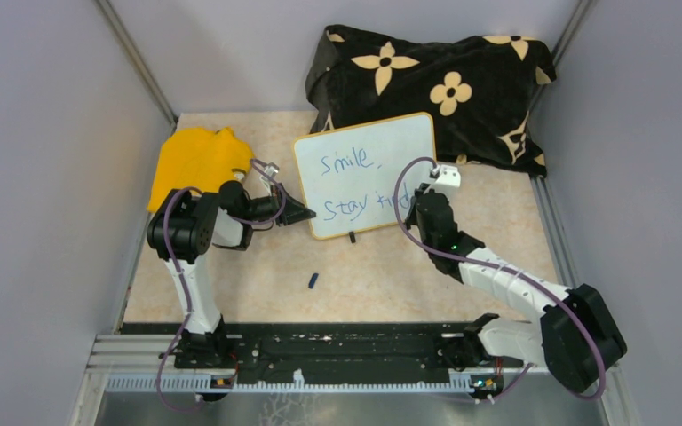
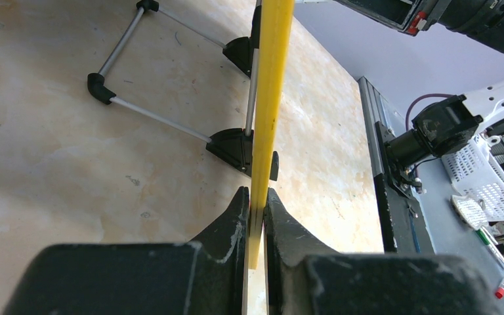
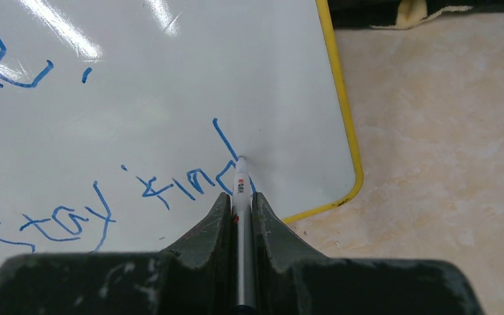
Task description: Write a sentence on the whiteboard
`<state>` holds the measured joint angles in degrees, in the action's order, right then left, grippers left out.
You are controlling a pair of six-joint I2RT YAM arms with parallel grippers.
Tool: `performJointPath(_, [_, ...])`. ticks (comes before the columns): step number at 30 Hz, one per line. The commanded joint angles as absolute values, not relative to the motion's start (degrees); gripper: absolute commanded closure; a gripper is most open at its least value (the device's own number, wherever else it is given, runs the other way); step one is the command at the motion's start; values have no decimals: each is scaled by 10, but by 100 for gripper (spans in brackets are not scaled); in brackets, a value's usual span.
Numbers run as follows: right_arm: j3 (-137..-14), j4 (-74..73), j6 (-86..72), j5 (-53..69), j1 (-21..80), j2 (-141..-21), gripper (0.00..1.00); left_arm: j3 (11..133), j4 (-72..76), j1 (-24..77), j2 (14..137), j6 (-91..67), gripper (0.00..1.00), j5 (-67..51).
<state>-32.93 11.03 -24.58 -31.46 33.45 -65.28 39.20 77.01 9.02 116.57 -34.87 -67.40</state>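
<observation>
Right end effector (image 3: 241,198) pinching marker (image 3: 240,176) (tip on whiteboard (image 3: 190,79))

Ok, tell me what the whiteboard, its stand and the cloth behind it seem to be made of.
The whiteboard: smooth, glossy white sheet, likely coated board or plastic; bright glare streaks run across it. Its yellow rim looks like plastic. The stand: thin silvery rods, probably metal, with matte black plastic-looking joints. The cloth: soft fabric, maybe fleece; it lies in bulges and folds, without shine.
</observation>
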Motion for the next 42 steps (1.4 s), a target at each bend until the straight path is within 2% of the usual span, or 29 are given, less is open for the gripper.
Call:
performJointPath(1, [-352,117,-244,-313,327,-628,100,394,729,95,1172,-344,100,-663])
performJointPath(14, [-318,111,-233,-268,366,-505,100,395,725,95,1172,-339,100,-664])
performJointPath(23, [-328,166,-190,-300,438,-565,100,396,722,95,1172,-338,100,-663])
performJointPath(31, [-335,199,-208,-330,440,-626,100,395,721,95,1170,-337,100,-664])
performJointPath(42, [-331,229,-215,-327,428,-648,100,396,721,95,1172,-337,100,-664])
